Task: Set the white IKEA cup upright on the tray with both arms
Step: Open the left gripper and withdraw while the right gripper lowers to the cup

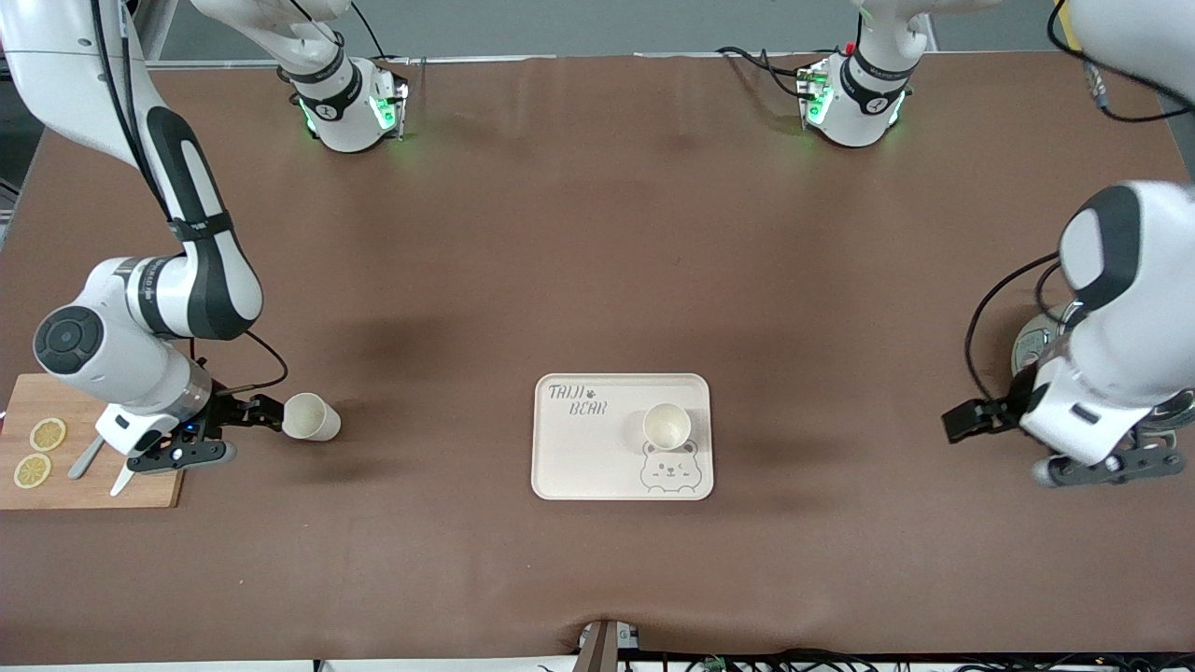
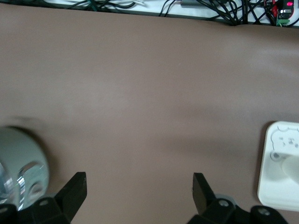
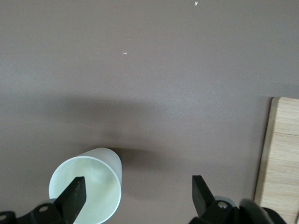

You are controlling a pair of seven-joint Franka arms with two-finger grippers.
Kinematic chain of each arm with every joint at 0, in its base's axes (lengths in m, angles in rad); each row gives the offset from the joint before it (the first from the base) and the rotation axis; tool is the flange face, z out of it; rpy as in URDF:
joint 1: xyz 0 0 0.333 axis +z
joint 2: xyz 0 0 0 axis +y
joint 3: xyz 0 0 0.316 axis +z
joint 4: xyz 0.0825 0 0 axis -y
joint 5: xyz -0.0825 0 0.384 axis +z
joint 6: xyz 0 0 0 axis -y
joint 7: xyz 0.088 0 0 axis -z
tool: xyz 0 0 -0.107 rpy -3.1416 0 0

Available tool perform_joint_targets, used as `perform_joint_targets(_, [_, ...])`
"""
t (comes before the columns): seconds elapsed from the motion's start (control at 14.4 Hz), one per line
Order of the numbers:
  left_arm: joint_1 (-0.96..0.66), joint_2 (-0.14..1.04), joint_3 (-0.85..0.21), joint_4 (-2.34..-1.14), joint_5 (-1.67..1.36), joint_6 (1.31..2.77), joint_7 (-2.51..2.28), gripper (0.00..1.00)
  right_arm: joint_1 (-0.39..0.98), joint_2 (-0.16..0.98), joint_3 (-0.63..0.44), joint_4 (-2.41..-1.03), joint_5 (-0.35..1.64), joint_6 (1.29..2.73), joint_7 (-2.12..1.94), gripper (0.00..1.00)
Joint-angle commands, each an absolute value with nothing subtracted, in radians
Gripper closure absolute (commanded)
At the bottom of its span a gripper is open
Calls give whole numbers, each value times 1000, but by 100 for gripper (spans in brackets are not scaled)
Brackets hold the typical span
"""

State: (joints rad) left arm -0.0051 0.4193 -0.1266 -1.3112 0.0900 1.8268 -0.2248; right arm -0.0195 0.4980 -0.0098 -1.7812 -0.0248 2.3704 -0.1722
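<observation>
A white cup [image 1: 313, 417] lies on its side on the brown table, its mouth toward my right gripper [image 1: 271, 416]. In the right wrist view the right gripper [image 3: 138, 195] is open and low, with one finger [image 3: 74, 196] in front of the cup's mouth [image 3: 91, 184]; it holds nothing. The cream tray [image 1: 579, 457], printed TAIJI BEAR, lies mid-table with a second white cup [image 1: 667, 426] upright on it. My left gripper [image 1: 963, 422] is open and empty, high over bare table toward the left arm's end. The left wrist view shows it open [image 2: 138, 189] and the tray's edge [image 2: 278, 186].
A wooden cutting board [image 1: 103, 485] with two lemon slices [image 1: 47, 434] and two utensils [image 1: 86, 457] lies under the right arm's wrist; its edge shows in the right wrist view [image 3: 280, 158]. A round metal object [image 1: 1034, 345] sits under the left arm, also in the left wrist view [image 2: 21, 170].
</observation>
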Motion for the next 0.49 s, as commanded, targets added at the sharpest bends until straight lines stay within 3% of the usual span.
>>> perform_joint_targets(0.0, [2,310,-144,-1347,63,1717,-212,0,-26,499,-2,-1836,-26,2442,-190,0])
perform_joint_targets(0.42, [-27,187,-123,-1344,-15,1490,-172,0,-8,525,-3,-1845,-26,2439,-190,0])
